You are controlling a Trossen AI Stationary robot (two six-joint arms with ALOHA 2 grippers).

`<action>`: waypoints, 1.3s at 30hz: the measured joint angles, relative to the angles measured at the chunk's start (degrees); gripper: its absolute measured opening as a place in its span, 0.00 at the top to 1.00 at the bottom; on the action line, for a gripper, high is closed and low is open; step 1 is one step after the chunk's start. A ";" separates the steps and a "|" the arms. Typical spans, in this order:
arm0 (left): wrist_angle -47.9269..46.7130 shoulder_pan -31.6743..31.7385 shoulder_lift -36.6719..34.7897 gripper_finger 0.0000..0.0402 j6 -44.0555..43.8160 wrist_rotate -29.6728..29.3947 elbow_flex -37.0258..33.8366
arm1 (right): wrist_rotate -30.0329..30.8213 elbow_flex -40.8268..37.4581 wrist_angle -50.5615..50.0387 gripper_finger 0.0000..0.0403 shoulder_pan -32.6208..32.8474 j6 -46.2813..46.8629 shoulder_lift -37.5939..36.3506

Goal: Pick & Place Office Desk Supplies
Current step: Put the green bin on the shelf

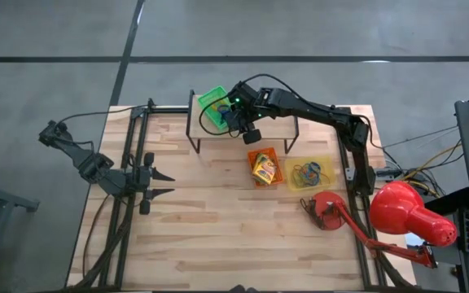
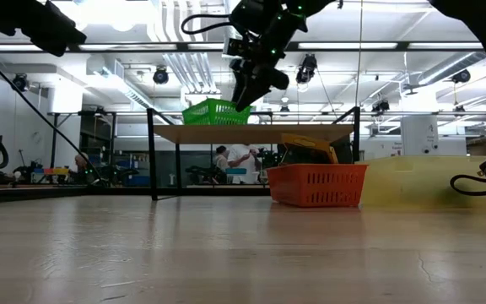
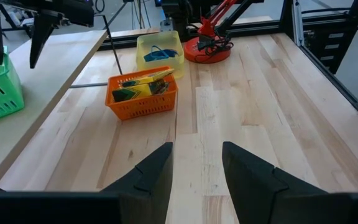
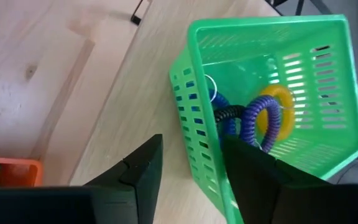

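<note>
While the left claw [image 1: 167, 184] waits over the bare left part of the wooden counter [image 1: 218, 236], its fingers spread apart with nothing between them, the right claw [image 4: 188, 171] hangs just above the green tray [image 1: 213, 108], which stands on a small raised shelf [image 1: 243, 133] at the back of the counter. The right claw's fingers are parted and grasp nothing; they straddle the tray's near slatted wall. Inside the green tray lie coiled loops [image 4: 253, 121] in blue, purple, black and yellow, bunched toward the near wall. In front of the shelf, on the counter, an orange tray [image 1: 265, 168] holds yellow and green printed cardboard boxes [image 3: 140, 87]. Just beside it a yellow tray [image 1: 310, 173] holds blue and orange rubber bands [image 1: 308, 172]. A red desk lamp [image 1: 397, 216] stands at the counter's right edge, its base near the yellow tray.
</note>
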 joint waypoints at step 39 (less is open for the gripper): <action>0.00 0.02 -0.01 0.65 -0.02 0.00 0.00 | -0.38 -0.28 9.23 0.95 2.83 19.24 -0.02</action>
